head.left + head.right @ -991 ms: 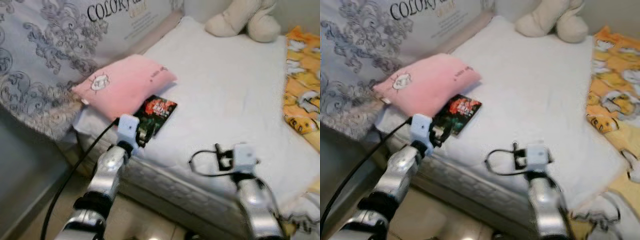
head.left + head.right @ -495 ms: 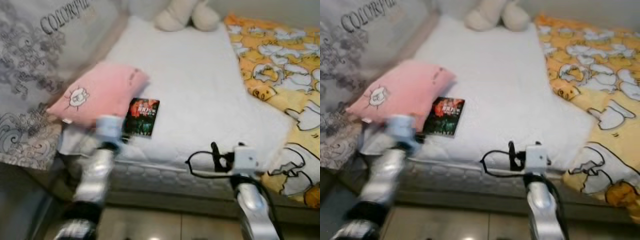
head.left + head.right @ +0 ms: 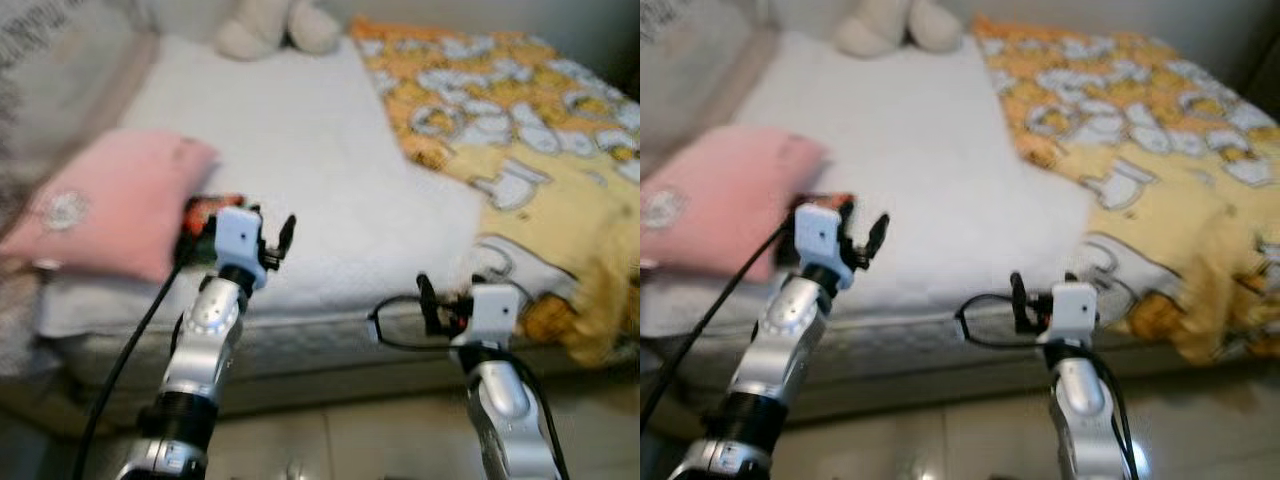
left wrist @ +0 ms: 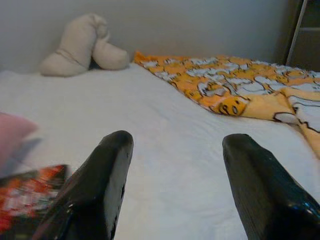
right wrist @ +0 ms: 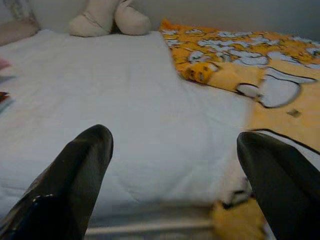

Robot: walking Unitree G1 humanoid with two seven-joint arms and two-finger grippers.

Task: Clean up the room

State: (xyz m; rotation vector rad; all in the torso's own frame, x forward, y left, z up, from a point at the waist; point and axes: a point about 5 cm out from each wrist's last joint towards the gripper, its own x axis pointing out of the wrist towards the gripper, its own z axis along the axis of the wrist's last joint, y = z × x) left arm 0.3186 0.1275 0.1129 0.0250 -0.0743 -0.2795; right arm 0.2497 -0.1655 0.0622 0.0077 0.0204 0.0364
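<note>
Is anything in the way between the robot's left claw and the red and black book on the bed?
Nothing visible blocks it. The left gripper is open and raised over the white mattress, with the book lying flat close beside it, partly against the pink pillow. Only bare sheet lies between them.

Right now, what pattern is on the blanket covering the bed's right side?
The blanket is orange and yellow with white cartoon shapes, clearest in the left wrist view.
</note>
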